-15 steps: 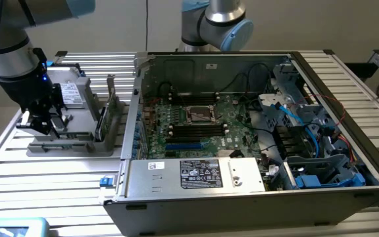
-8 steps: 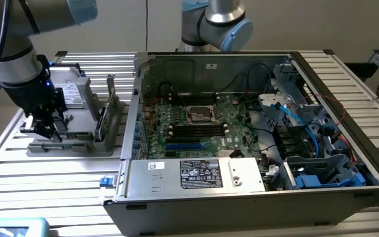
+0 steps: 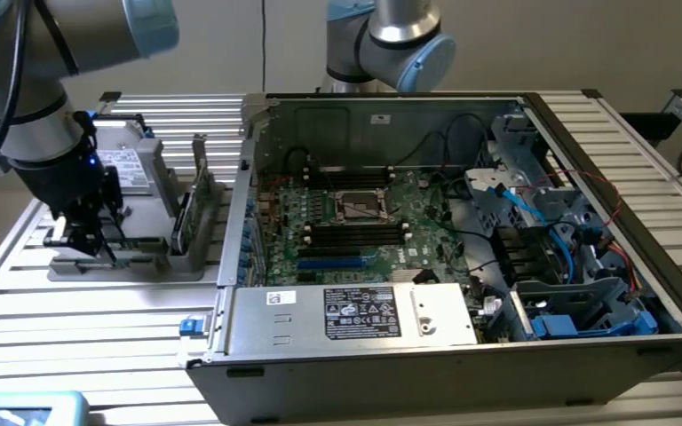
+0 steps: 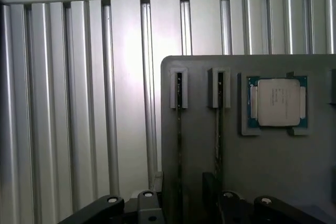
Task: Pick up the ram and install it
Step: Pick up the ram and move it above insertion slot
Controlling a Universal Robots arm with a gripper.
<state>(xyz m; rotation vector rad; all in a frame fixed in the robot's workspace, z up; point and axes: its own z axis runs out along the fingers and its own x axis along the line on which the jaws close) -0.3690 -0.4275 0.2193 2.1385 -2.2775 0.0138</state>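
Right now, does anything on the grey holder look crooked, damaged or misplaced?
Nothing stands out. The two thin boards stand straight in the slots of the grey holder, the processor lies flat in its pocket, and the open gripper hangs above.

The jaws and the grey holder (image 4: 273, 182) were cut off by the wrist view's edge. In that holder the ram sticks (image 4: 179, 140) stood edge-on, their chips and labels hidden.
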